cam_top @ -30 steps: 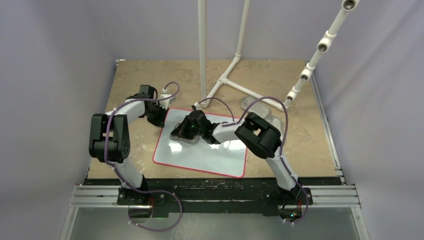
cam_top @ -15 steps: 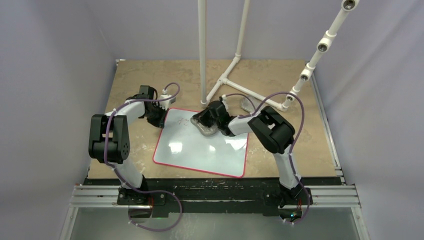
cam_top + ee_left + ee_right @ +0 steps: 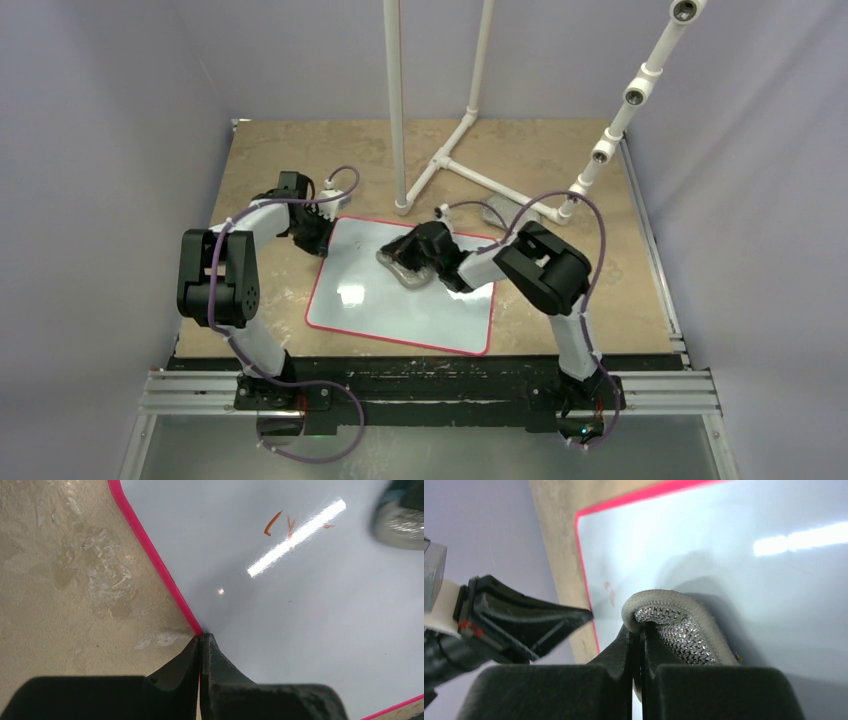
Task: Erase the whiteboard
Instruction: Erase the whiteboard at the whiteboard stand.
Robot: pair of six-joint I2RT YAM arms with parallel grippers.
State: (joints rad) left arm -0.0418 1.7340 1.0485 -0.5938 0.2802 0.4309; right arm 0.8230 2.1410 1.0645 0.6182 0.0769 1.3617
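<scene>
The whiteboard (image 3: 400,300) lies flat on the table, glossy white with a red rim. A few small red scribbles (image 3: 279,524) remain near its upper left; they also show in the right wrist view (image 3: 609,593). My left gripper (image 3: 318,238) is shut on the board's left rim (image 3: 201,639), pinning it. My right gripper (image 3: 418,252) is shut on the edge of a silvery-grey oval pad (image 3: 681,627), which rests on the upper middle of the board (image 3: 402,268), right of the scribbles. The pad's edge shows in the left wrist view (image 3: 400,522).
A white PVC pipe frame (image 3: 470,170) stands on the tan tabletop behind the board, with one upright (image 3: 396,120) close to the board's far edge. A second silvery pad (image 3: 497,211) lies by the pipes. Grey walls enclose the table.
My right gripper swept the pad right across the board's top, then back a little left and nearer. The pipe frame's uprights shifted slightly left. The left gripper has not moved.
</scene>
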